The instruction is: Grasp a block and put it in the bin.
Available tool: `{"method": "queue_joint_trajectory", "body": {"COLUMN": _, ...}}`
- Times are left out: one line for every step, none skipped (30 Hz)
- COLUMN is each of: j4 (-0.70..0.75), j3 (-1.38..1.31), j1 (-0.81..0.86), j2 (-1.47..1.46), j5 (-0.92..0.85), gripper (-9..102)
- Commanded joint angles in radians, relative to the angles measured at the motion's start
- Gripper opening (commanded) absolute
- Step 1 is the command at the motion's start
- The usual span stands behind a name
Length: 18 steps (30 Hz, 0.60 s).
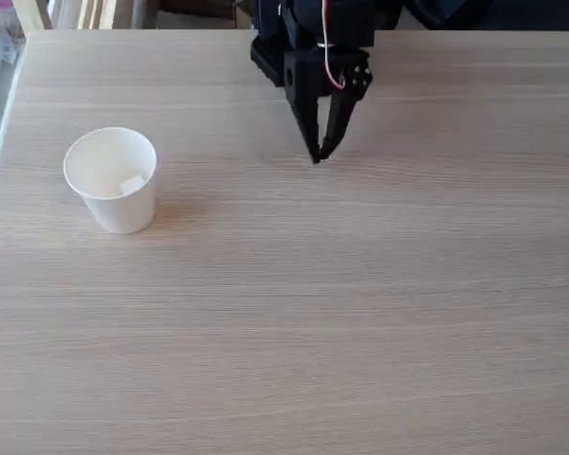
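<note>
A white paper cup, the bin (111,180), stands upright on the left part of the wooden table in the fixed view. Inside it, against the right inner wall, lies the small white block (132,183). My black gripper (318,155) hangs at the far middle of the table, well to the right of the cup, pointing down with its tips together just above the tabletop. Nothing is between its fingers.
The light wooden table (294,313) spreads wide in front of and to the right of the gripper. Its left edge runs near the cup, and chair legs and dark shapes stand beyond the far edge.
</note>
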Motion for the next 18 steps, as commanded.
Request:
{"method": "queue_joint_trajectory", "body": {"j4": 0.101, "j3": 0.012, "j1": -0.005, "j2": 0.005, "j5": 0.011, "gripper": 0}}
{"method": "queue_joint_trajectory", "body": {"j4": 0.123, "j3": 0.014, "j1": -0.005, "j2": 0.005, "j5": 0.029, "gripper": 0}}
{"method": "queue_joint_trajectory", "body": {"j4": 0.132, "j3": 0.014, "j1": -0.008, "j2": 0.005, "j5": 0.067, "gripper": 0}}
{"method": "queue_joint_trajectory", "body": {"j4": 0.135, "j3": 0.014, "j1": -0.009, "j2": 0.006, "j5": 0.086, "gripper": 0}}
{"method": "queue_joint_trajectory", "body": {"j4": 0.137, "j3": 0.014, "j1": -0.011, "j2": 0.006, "j5": 0.094, "gripper": 0}}
{"method": "queue_joint_trajectory", "body": {"j4": 0.137, "j3": 0.014, "j1": -0.011, "j2": 0.006, "j5": 0.097, "gripper": 0}}
{"method": "queue_joint_trajectory", "body": {"j4": 0.137, "j3": 0.014, "j1": -0.012, "j2": 0.006, "j5": 0.097, "gripper": 0}}
{"method": "queue_joint_trajectory", "body": {"j4": 0.137, "j3": 0.014, "j1": -0.014, "j2": 0.006, "j5": 0.098, "gripper": 0}}
{"method": "queue_joint_trajectory", "body": {"j4": 0.137, "j3": 0.014, "j1": -0.017, "j2": 0.006, "j5": 0.1, "gripper": 0}}
{"method": "queue_joint_trajectory", "body": {"j4": 0.137, "j3": 0.014, "j1": -0.02, "j2": 0.006, "j5": 0.101, "gripper": 0}}
{"method": "queue_joint_trajectory", "body": {"j4": 0.137, "j3": 0.014, "j1": -0.025, "j2": 0.006, "j5": 0.103, "gripper": 0}}
{"method": "queue_joint_trajectory", "body": {"j4": 0.137, "j3": 0.014, "j1": -0.025, "j2": 0.006, "j5": 0.104, "gripper": 0}}
{"method": "queue_joint_trajectory", "body": {"j4": 0.137, "j3": 0.014, "j1": -0.025, "j2": 0.006, "j5": 0.104, "gripper": 0}}
{"method": "queue_joint_trajectory", "body": {"j4": 0.137, "j3": 0.014, "j1": -0.026, "j2": 0.006, "j5": 0.104, "gripper": 0}}
{"method": "queue_joint_trajectory", "body": {"j4": 0.137, "j3": 0.014, "j1": -0.026, "j2": 0.006, "j5": 0.104, "gripper": 0}}
{"method": "queue_joint_trajectory", "body": {"j4": 0.137, "j3": 0.014, "j1": -0.026, "j2": 0.006, "j5": 0.104, "gripper": 0}}
{"method": "queue_joint_trajectory", "body": {"j4": 0.137, "j3": 0.014, "j1": -0.026, "j2": 0.006, "j5": 0.104, "gripper": 0}}
{"method": "queue_joint_trajectory", "body": {"j4": 0.137, "j3": 0.014, "j1": -0.026, "j2": 0.006, "j5": 0.106, "gripper": 0}}
